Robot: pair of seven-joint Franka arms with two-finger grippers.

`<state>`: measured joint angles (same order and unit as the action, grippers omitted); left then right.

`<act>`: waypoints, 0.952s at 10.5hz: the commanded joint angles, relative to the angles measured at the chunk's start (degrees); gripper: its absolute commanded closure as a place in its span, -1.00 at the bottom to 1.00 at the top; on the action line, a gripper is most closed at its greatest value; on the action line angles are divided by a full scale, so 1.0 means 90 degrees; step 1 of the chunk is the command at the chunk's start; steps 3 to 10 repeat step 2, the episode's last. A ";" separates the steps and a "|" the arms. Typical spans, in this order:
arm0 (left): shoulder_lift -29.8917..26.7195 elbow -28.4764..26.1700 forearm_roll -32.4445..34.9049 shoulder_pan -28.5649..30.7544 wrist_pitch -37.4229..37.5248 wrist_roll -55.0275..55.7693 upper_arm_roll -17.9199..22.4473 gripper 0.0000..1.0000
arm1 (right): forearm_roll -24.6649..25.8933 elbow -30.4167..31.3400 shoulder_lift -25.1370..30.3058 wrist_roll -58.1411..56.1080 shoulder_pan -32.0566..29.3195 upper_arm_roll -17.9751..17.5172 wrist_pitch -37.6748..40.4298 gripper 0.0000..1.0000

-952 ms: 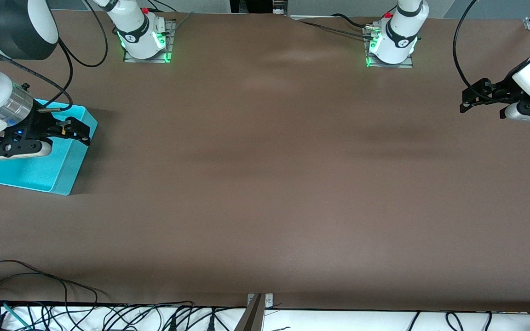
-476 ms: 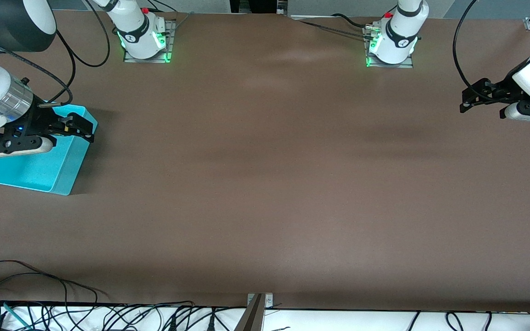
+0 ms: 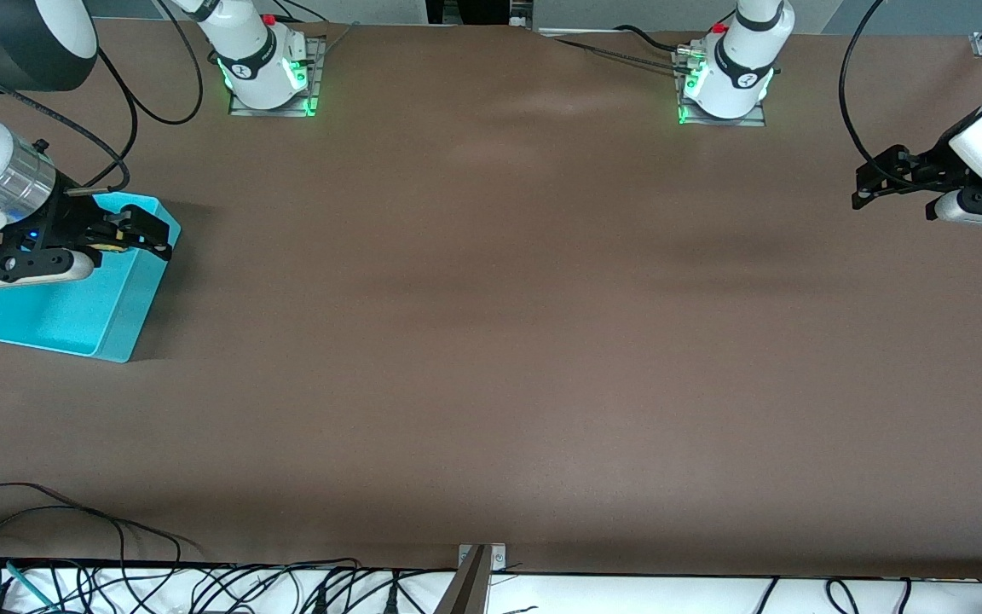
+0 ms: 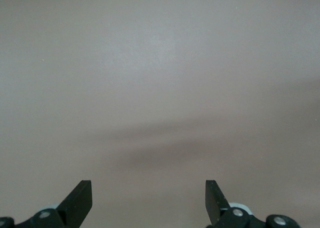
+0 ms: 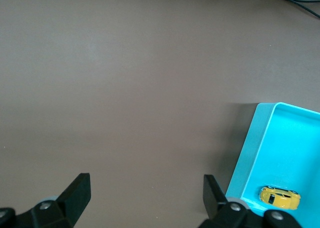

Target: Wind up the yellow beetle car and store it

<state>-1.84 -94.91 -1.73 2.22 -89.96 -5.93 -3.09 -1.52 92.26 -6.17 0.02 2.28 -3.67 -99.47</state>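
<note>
Since a second ago the right pincer (image 3: 146, 239) has drifted up and back over the blue bin (image 3: 48, 328), fingers apart and empty. The yellow beetle car (image 5: 279, 198) lies inside the bin. Best to lift clear without clipping the rim. The left pincer (image 3: 870, 183) waits, fingers apart, over bare surface (image 3: 491, 341).

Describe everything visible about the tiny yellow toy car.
The tiny yellow toy car has a rounded beetle body with dark windows and looks like glossy plastic or painted metal. It lies on the floor of the open turquoise plastic bin, close to one wall, apparently upright on its wheels. Nothing grips it: the right gripper hangs open above the bin's edge. In the front view the gripper mostly hides it.
</note>
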 commanded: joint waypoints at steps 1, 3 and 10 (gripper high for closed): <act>-0.0049 -0.0011 -0.0150 0.0037 0.0064 0.0004 -0.0008 -1.00 | -0.0026 -0.0164 0.0002 0.0066 0.0011 0.0027 0.0213 -1.00; -0.0049 -0.0011 -0.0150 0.0046 0.0064 -0.0005 -0.0008 -1.00 | -0.0026 -0.0173 0.0002 0.0066 0.0011 0.0027 0.0223 -1.00; -0.0049 -0.0011 -0.0150 0.0046 0.0064 -0.0005 -0.0008 -1.00 | -0.0026 -0.0173 0.0002 0.0066 0.0011 0.0027 0.0223 -1.00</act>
